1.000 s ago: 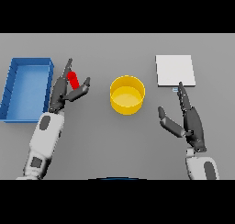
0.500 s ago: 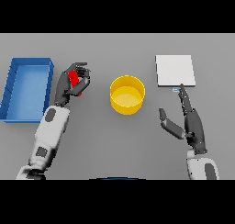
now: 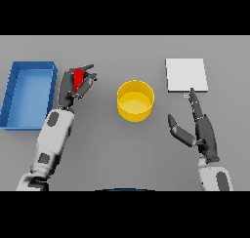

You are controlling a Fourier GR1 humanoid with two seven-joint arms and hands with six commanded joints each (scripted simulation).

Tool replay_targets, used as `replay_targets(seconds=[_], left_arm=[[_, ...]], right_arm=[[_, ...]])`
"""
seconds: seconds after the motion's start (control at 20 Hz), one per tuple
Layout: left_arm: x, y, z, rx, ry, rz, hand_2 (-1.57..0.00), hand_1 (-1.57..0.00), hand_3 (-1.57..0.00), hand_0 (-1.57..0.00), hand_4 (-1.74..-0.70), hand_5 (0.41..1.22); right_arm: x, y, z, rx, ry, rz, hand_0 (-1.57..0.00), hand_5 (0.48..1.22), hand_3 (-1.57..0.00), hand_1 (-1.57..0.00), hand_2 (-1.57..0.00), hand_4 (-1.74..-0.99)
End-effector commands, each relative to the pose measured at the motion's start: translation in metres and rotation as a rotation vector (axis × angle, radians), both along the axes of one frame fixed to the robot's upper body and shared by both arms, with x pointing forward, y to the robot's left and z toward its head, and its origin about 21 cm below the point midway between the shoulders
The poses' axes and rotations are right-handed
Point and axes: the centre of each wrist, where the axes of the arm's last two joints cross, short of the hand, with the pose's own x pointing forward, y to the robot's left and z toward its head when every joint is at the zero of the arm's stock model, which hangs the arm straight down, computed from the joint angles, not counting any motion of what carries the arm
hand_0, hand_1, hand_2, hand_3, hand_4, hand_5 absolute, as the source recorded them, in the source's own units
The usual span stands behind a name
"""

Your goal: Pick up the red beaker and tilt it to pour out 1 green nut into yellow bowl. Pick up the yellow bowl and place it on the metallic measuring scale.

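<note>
Left hand [image 3: 73,88] has its fingers clamped on the red beaker [image 3: 78,79], left of the yellow bowl [image 3: 135,101] and just right of the blue bin [image 3: 28,94], likely set to carry over and tip. Right hand [image 3: 202,132] idles, fingers apart, near the scale [image 3: 185,74], probably staged for the bowl move. Bowl sits mid-desk [image 3: 122,149].
</note>
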Motion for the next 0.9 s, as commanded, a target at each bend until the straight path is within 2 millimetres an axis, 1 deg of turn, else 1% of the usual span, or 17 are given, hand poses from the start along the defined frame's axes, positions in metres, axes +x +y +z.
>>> replay_targets(seconds=[0.0, 0.1, 0.15, 0.25, 0.3, 0.35, 0.4, 0.55, 0.6, 0.65, 0.7, 0.75, 0.8, 0.85], left_arm=[[0.004, -0.002, 0.007, 0.013, -0.009, -0.004, -1.50, -1.50, -1.47, -1.50, -1.71, 1.126], [0.006, 0.002, 0.019, 0.060, -0.040, -0.020, -1.53, -1.53, -1.51, -1.53, -1.72, 1.126], [0.009, 0.002, 0.029, 0.096, -0.047, -0.038, -1.54, -1.54, -1.52, -1.54, -1.72, 1.127], [0.012, 0.005, 0.044, 0.221, -0.075, -0.091, -1.55, -1.55, -1.54, -1.55, -1.73, 1.134], [0.015, 0.002, 0.053, 0.303, -0.090, -0.115, -1.55, -1.55, -1.55, -1.55, -1.73, 1.137], [0.016, 0.000, 0.062, 0.406, -0.100, -0.154, -1.56, -1.56, -1.55, -1.56, -1.73, 1.139], [0.015, -0.004, 0.067, 0.468, -0.103, -0.178, -1.56, -1.56, -1.55, -1.56, -1.74, 1.136], [0.009, -0.016, 0.074, 0.557, -0.101, -0.222, -1.56, -1.56, -1.55, -1.56, -1.74, 1.123], [0.007, -0.021, 0.075, 0.573, -0.099, -0.231, -1.56, -1.56, -1.55, -1.56, -1.74, 1.128], [0.004, -0.024, 0.078, 0.580, -0.103, -0.238, -1.56, -1.56, -1.55, -1.56, -1.74, 1.136], [0.005, -0.029, 0.085, 0.643, -0.103, -0.250, -1.56, -1.56, -1.56, -1.56, -1.74, 1.144], [0.008, -0.033, 0.090, 0.711, -0.105, -0.260, -1.56, -1.56, -1.56, -1.56, -1.74, 1.149], [0.012, -0.040, 0.098, 0.795, -0.115, -0.281, -1.57, -1.57, -1.56, -1.57, -1.74, 1.152], [0.014, -0.042, 0.103, 0.880, -0.127, -0.309, -1.57, -1.57, -1.56, -1.57, -1.74, 1.153]], right_arm=[[0.001, -0.002, 0.002, -0.011, -0.002, -0.007, 0.00, 0.664, 0.00, 0.00, 0.00, -1.160], [0.002, -0.001, 0.004, -0.034, -0.010, -0.014, 0.00, 0.659, 0.00, 0.00, 0.00, -1.127], [0.002, 0.000, 0.004, -0.037, 0.000, -0.020, 0.00, 0.656, 0.00, 0.00, 0.00, -1.116], [0.002, -0.002, 0.002, -0.049, -0.007, -0.025, 0.00, 0.656, 0.00, 0.00, 0.00, -1.103], [0.004, -0.001, 0.000, -0.043, 0.002, -0.024, 0.00, 0.658, 0.00, 0.00, 0.00, -1.101], [0.003, -0.001, 0.002, -0.050, -0.011, -0.016, 0.00, 0.660, 0.00, 0.00, 0.00, -1.095], [0.003, -0.002, 0.003, -0.054, -0.019, -0.018, 0.00, 0.661, 0.00, 0.00, 0.00, -1.092], [-0.002, -0.001, 0.000, -0.045, -0.021, -0.002, 0.00, 0.668, 0.00, 0.00, 0.00, -1.092], [0.001, -0.003, 0.000, -0.060, -0.001, -0.016, 0.00, 0.665, 0.00, 0.00, 0.00, -1.092], [0.001, -0.001, 0.003, -0.055, -0.001, -0.016, 0.00, 0.664, 0.00, 0.00, 0.00, -1.092], [0.001, -0.003, 0.007, -0.054, -0.010, -0.013, 0.00, 0.666, 0.00, 0.00, 0.00, -1.096], [0.000, -0.002, 0.003, -0.051, -0.004, -0.008, 0.00, 0.670, 0.00, 0.00, 0.00, -1.096], [0.002, 0.000, 0.004, -0.040, -0.013, 0.002, 0.00, 0.679, 0.00, 0.00, 0.00, -1.086], [0.000, 0.001, 0.003, -0.039, -0.016, 0.003, 0.00, 0.685, 0.00, 0.00, 0.00, -1.069]])
